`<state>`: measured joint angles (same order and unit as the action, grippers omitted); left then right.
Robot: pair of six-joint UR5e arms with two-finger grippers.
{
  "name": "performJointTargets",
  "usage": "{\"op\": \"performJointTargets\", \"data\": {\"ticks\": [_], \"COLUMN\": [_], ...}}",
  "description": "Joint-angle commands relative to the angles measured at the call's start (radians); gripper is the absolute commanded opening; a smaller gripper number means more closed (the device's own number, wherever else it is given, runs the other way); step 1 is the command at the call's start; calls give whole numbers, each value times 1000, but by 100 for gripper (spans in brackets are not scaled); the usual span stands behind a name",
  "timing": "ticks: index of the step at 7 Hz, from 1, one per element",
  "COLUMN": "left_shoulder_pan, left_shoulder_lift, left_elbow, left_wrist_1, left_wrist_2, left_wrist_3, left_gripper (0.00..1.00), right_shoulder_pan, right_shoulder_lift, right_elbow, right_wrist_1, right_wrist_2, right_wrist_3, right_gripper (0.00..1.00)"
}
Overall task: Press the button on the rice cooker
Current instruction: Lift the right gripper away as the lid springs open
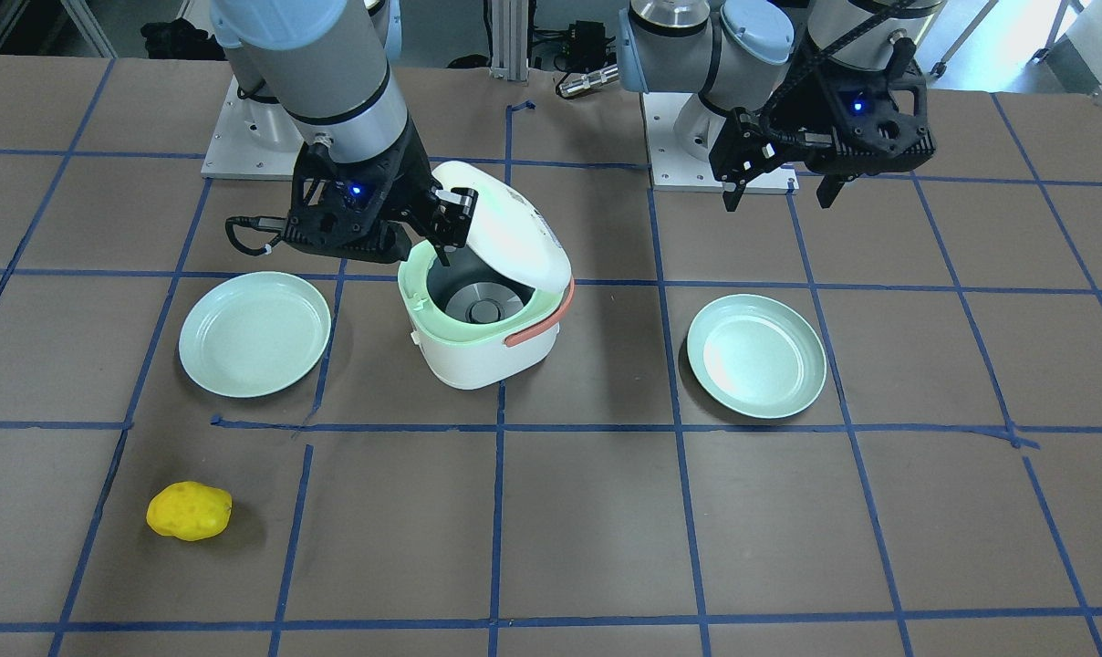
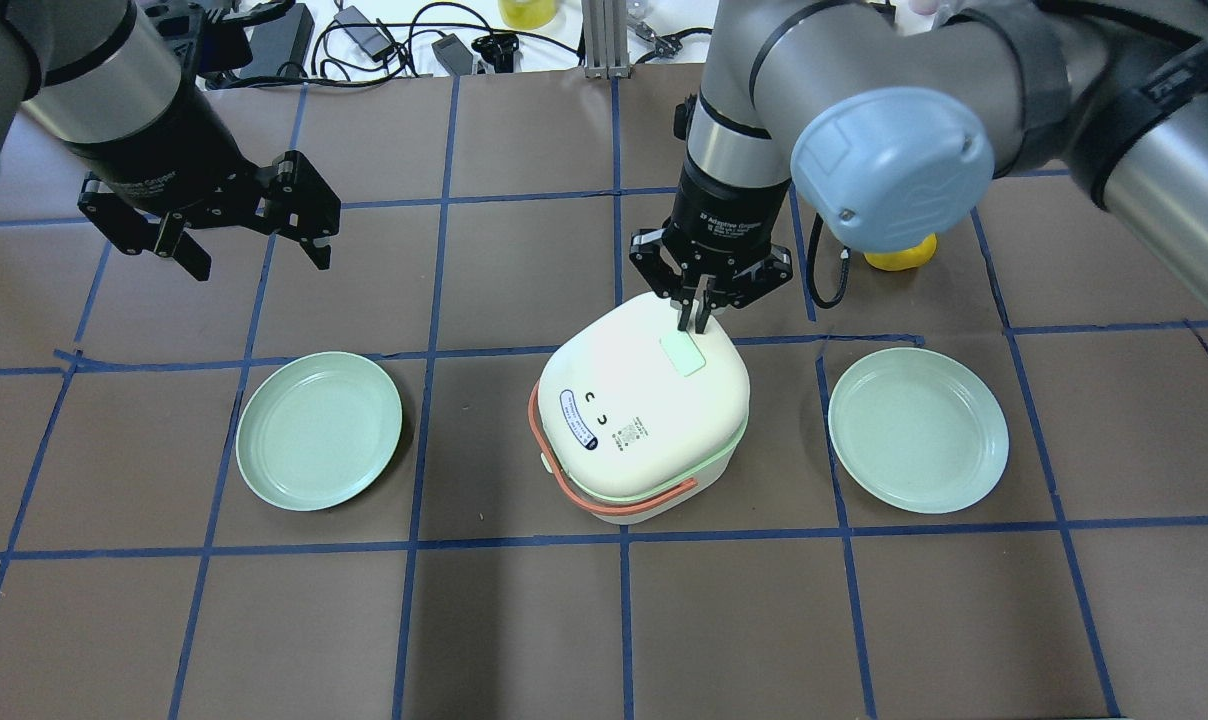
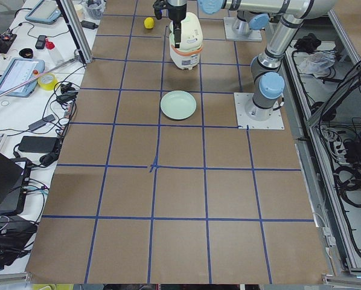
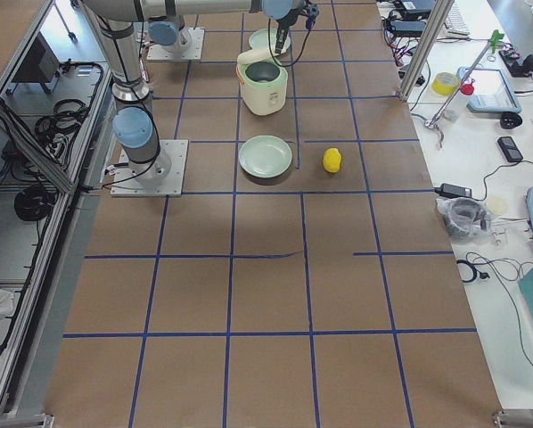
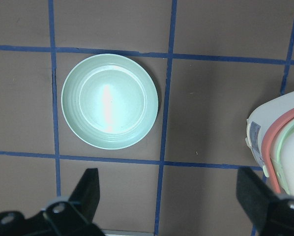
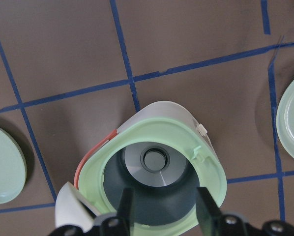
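The white rice cooker [image 1: 478,351] with a green rim and an orange handle [image 1: 542,321] stands mid-table. Its lid [image 2: 644,400] is raised and tilted, and the empty grey inner pot [image 6: 157,169] shows beneath. The pale green button [image 2: 682,354] sits on the lid's far edge. My right gripper [image 2: 694,318] points down with its fingers partly open, tips at the lid by the button; it also shows in the front view [image 1: 451,224]. My left gripper [image 2: 259,262] is open and empty, hovering far to the cooker's left.
Two pale green plates lie either side of the cooker [image 2: 319,430] [image 2: 919,430]. A yellow lemon-like object [image 1: 189,511] lies beyond the right plate, partly hidden by my right arm in the overhead view. Blue tape lines grid the brown table.
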<state>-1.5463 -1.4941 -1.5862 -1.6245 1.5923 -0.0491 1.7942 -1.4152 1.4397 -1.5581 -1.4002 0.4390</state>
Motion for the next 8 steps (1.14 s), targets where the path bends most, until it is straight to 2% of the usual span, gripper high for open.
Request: {"op": "performJointTargets", "data": {"ticks": [1, 3, 5, 6, 8], "left_shoulder_pan": [0, 0, 0, 0, 0], "left_shoulder_lift": [0, 0, 0, 0, 0], "left_elbow": [0, 0, 0, 0, 0], "left_wrist_1": [0, 0, 0, 0, 0], "left_wrist_2": [0, 0, 0, 0, 0], "left_wrist_3": [0, 0, 0, 0, 0], "left_gripper": [100, 100, 100, 100, 100], "right_shoulder_pan": [-67, -91, -143, -189, -219], "right_shoulder_lift": [-1, -5, -16, -34, -56], "right_elbow": [-41, -35, -28, -25, -22], "right_wrist_1": [7, 3, 10, 65, 70], "right_wrist_2": [-14, -127, -182, -174, -183], "right_wrist_3": [-15, -138, -265, -361, -382], "right_gripper": [100, 100, 100, 100, 100]}}
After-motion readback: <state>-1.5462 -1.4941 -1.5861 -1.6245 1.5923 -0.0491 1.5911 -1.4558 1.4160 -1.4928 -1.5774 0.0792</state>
